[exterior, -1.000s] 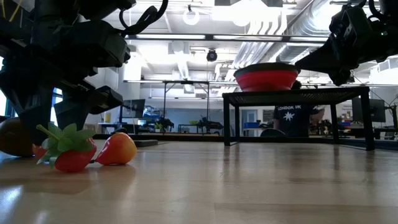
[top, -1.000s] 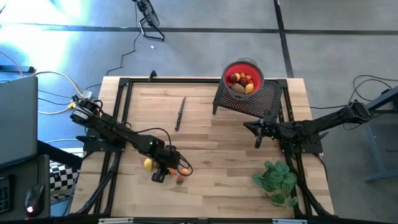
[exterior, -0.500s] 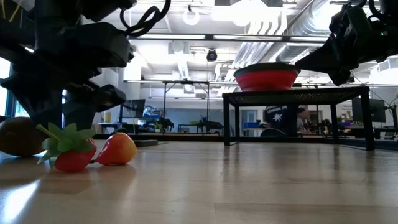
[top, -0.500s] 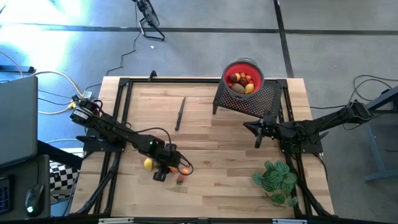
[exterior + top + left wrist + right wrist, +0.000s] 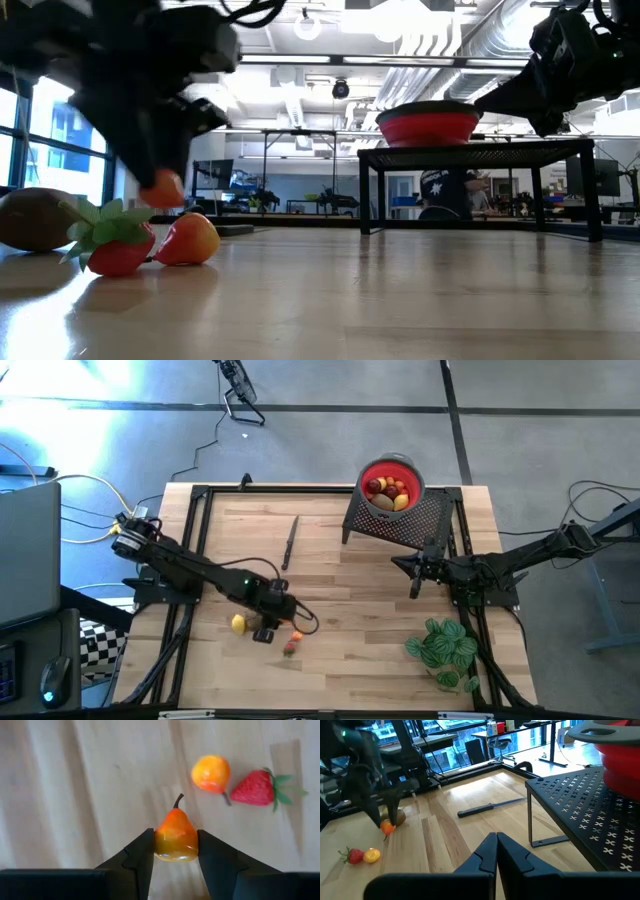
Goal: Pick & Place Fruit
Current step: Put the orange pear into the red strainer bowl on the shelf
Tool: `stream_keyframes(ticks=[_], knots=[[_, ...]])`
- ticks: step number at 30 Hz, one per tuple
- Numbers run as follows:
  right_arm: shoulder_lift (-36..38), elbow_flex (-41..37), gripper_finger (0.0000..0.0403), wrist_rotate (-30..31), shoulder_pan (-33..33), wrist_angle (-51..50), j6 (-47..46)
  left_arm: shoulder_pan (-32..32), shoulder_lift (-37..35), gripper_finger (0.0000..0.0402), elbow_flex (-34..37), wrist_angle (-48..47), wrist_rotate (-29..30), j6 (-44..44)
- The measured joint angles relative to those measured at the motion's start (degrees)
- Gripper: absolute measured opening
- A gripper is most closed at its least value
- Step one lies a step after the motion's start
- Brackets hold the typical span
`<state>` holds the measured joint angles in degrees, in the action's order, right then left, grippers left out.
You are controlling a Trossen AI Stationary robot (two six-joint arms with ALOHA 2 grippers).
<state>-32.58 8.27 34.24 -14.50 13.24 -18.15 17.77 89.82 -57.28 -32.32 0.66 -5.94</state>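
My left gripper is shut on a small orange pear and hangs over the table's near left part. On the wood below lie a round orange fruit and a strawberry. A yellow fruit and a brown fruit rest to the left of them. The red bowl holds several fruits and stands on a black perforated rack at the far right. My right gripper waits shut, raised near the table's right edge. My left gripper pinches the pear's wide lower body between its two fingers, one on each side. The fingers slant down from above. The pear's stem points away from the gripper. The pear hangs clear of the table.
A thin dark knife lies on the far middle of the table. A green leafy plant stands at the near right corner. A black frame runs along the table's sides. Bare wood stretches between the loose fruit and the rack.
My left gripper has risen and drifted slightly toward the table's right, tipping somewhat, still shut on the pear. The pear has come off the wood and now hangs clear above it. The strawberry and the other loose fruit have stayed in place.
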Motion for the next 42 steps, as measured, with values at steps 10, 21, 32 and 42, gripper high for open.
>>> stream_keyframes(ticks=[10,21,32,42], knots=[[0.00,0.00,0.0002,-3.70,0.00,-1.78,0.02,-6.91,0.00,0.0135,-9.45,-4.55,0.11,8.00],[0.01,0.01,0.0002,-4.58,-0.02,-3.72,0.62,-14.81,0.01,0.0135,-21.00,-3.66,0.14,13.64],[0.00,0.01,0.0002,-4.34,-0.01,-4.11,4.48,-24.90,0.02,0.0135,-26.07,7.87,0.47,16.70],[0.00,0.01,0.0003,-2.66,0.04,-3.61,6.45,-33.19,0.02,0.0135,-26.09,18.79,0.55,16.20]])
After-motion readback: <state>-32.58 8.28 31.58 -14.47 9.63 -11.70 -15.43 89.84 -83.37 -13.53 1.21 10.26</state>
